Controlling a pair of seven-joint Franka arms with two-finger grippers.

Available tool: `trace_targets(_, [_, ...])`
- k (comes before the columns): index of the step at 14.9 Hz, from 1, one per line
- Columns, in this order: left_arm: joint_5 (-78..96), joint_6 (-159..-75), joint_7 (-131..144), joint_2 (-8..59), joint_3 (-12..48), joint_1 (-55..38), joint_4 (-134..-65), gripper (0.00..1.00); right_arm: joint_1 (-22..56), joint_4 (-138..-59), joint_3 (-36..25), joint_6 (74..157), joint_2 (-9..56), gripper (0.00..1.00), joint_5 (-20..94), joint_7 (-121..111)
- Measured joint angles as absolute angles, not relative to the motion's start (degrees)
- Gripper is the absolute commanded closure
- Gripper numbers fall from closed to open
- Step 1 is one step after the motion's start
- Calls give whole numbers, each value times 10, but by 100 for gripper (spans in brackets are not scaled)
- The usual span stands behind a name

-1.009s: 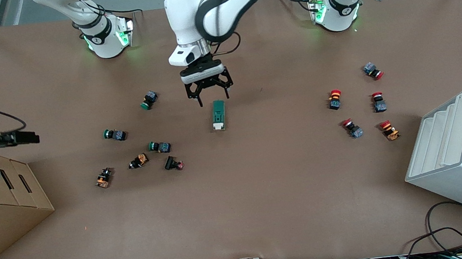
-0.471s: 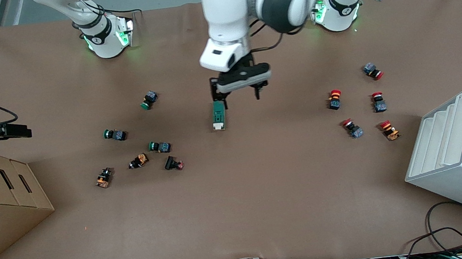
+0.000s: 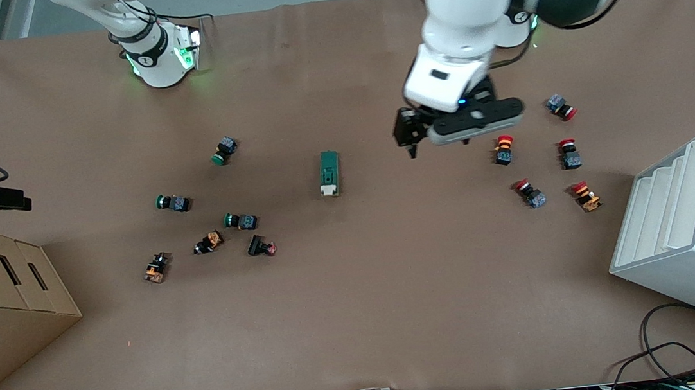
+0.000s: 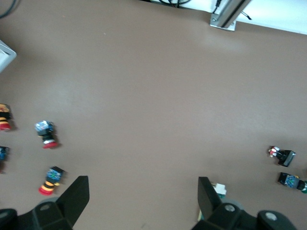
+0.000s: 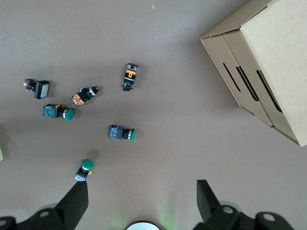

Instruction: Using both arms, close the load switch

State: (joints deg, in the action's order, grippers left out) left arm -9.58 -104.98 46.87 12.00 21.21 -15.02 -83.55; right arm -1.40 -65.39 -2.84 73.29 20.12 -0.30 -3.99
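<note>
On the table (image 3: 361, 323) the load switch (image 3: 329, 173) lay untouched, while the left hand (image 3: 438, 140) (fingers spread) hung empty beside it, apparently off target, and the right hand (image 5: 142, 203), also spread, waited over its own end.

Table cover (image 3: 361, 323): a matt brown sheet, paper-like, faintly creased, was seen.
Load switch (image 3: 330, 173): dull green plastic with a cream end was shown, well apart from the left gripper's fingers (image 4: 79, 194).
Left gripper (image 3: 438, 137): matt black fingers under a glossy white plastic shell were seen.
Right gripper (image 5: 141, 201): matt black fingers were shown.
Cardboard box (image 5: 268, 62): plain matt corrugated card was seen.
White rack (image 3: 693, 223): smooth, satin white.
</note>
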Motion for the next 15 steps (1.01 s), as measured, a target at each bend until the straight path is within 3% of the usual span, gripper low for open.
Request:
trace_targets(10, [-48,-959,276,59,158,-55,-833,0,-10,-651,-17,705,180,0,-1,-40])
trace_targets(15, [-41,-921,151,51,107,-48,-833,0,0,-727,-14,726,115,0,-1,-1])
